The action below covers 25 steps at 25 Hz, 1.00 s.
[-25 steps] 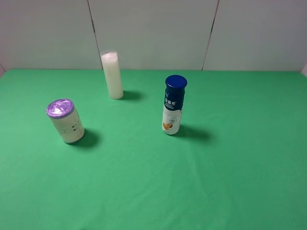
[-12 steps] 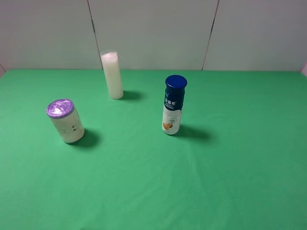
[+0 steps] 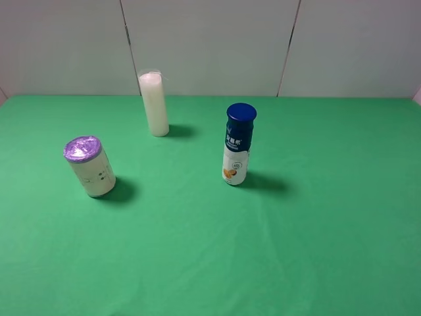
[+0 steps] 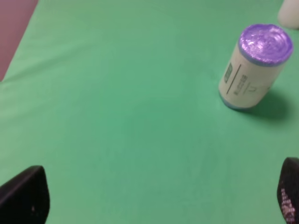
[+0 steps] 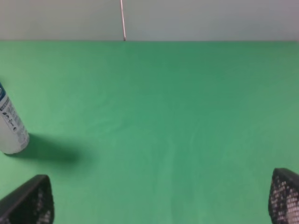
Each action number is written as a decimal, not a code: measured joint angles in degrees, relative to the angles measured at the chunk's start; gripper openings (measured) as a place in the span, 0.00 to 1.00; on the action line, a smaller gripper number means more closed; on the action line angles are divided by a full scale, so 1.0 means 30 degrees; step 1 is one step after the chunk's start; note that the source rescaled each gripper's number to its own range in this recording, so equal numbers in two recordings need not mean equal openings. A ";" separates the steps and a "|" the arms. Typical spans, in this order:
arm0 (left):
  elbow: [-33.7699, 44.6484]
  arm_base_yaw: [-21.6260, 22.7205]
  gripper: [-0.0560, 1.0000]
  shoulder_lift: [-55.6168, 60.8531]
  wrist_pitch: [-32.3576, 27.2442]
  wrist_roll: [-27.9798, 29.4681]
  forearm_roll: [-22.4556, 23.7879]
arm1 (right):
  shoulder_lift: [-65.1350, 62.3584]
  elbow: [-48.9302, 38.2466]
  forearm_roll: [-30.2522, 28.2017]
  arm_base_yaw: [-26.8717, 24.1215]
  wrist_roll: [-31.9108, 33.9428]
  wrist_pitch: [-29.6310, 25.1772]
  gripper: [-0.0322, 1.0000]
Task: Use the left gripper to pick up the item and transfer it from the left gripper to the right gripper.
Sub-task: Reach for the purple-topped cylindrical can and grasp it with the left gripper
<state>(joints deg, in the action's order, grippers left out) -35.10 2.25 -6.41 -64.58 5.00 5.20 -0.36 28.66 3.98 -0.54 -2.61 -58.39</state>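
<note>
While left claw [image 4: 156,200], right claw [image 5: 154,200] gape, item [image 3: 90,166]: cream cylinder, purple foil top

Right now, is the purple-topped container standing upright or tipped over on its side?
Upright. The container stands on one end on the green table, its purple foil top facing up; nothing touches it.

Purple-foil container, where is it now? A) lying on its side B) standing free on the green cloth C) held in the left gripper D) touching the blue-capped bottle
B: the purple-foil container stands on its end on the green cloth, apart from the blue-capped bottle and the tall white cylinder, nothing gripping it.
</note>
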 joint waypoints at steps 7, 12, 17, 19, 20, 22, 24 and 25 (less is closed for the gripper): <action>-0.1956 0.0000 0.95 -0.4156 -0.0035 -0.0378 0.0045 | 0.0000 0.0000 0.0000 0.0000 0.0000 0.0000 1.00; -0.3223 0.0000 0.95 -0.7727 -0.0018 -0.0560 -0.0266 | 0.0000 0.0000 0.0000 0.0000 0.0000 0.0000 1.00; -0.4284 -0.0790 0.95 -1.1325 0.0201 -0.0581 -0.0751 | 0.0000 0.0000 0.0000 0.0000 0.0000 0.0000 1.00; -0.4745 -0.1443 0.95 -1.2646 0.0320 -0.0581 -0.0778 | 0.0000 0.0000 0.0000 0.0000 0.0000 0.0000 1.00; -0.4953 -0.1809 0.95 -1.3359 0.0407 -0.0581 -0.0782 | 0.0000 0.0000 0.0000 0.0000 0.0000 0.0000 1.00; -0.5444 -0.2496 0.97 -1.4691 0.0627 -0.0581 -0.0797 | 0.0000 0.0000 0.0000 0.0000 0.0000 0.0000 1.00; -0.5914 -0.3060 0.98 -1.6155 0.0760 -0.0601 -0.0797 | 0.0000 0.0000 0.0000 0.0000 0.0000 0.0000 1.00; -0.6078 -0.3296 0.99 -1.6740 0.0883 -0.0624 -0.0797 | 0.0000 0.0000 0.0000 0.0000 0.0000 0.0000 1.00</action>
<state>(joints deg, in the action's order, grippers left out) -53.34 -7.64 -56.63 -61.93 3.13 2.81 -0.36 28.66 3.98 -0.54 -2.61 -58.39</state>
